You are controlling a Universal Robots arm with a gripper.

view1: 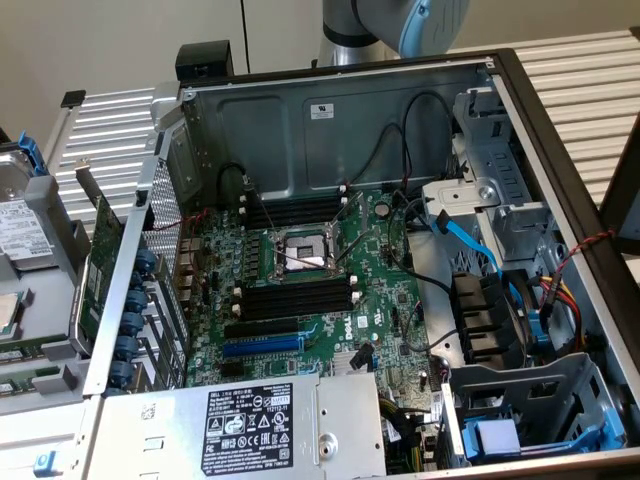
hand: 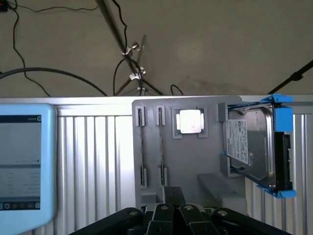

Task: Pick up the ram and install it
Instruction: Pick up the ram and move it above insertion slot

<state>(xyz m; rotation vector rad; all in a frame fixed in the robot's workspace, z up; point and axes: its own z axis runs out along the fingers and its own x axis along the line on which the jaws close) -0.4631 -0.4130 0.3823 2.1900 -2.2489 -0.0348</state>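
Note:
In the wrist view my gripper (hand: 174,197) is shut with nothing between its fingers. It hovers over a grey holder tray (hand: 186,161). Two thin sticks, the ram (hand: 142,147), stand on edge in the tray's narrow slots, just ahead of the fingertips. In the exterior view the same tray (view1: 40,300) lies off the exterior view's left of the open computer case, and green strips of ram (view1: 25,352) show in it. The motherboard (view1: 300,290) has black memory slots (view1: 295,297) with white end clips, and they look empty. Part of the arm (view1: 400,25) shows above the case's back wall.
The tray also holds a processor chip (hand: 190,121) and a hard drive (hand: 254,147) in a blue carrier. A blue-framed screen (hand: 24,161) lies beside it. A green expansion card (view1: 100,270) stands by the case wall. Cables, a drive cage (view1: 490,190) and the power supply (view1: 250,420) crowd the case.

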